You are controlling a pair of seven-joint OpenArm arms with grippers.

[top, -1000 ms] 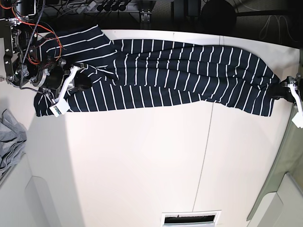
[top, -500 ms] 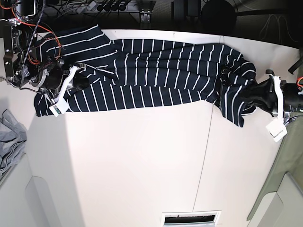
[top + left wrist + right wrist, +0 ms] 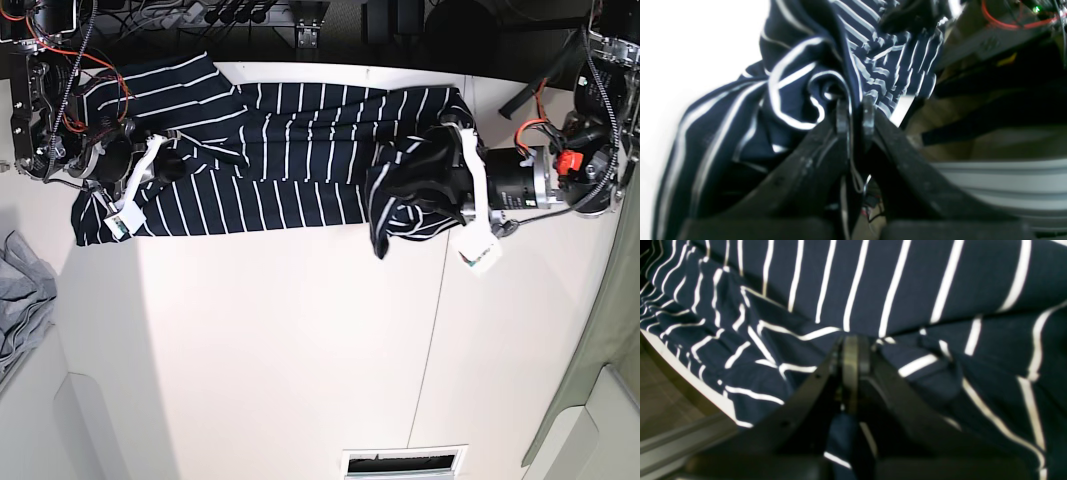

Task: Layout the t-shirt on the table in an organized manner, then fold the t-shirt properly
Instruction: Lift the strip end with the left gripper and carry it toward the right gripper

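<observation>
The base view is evenly lit and sharp, the white table bright without hard glare, while the background along the top edge falls into deep shadow. In the left wrist view the table is blown out to pure white, the t-shirt stripes smear into doubled edges from motion blur, and the near foreground is dark and soft. The right wrist view is dimmer, with the t-shirt slightly soft and the closest parts out of focus.
</observation>
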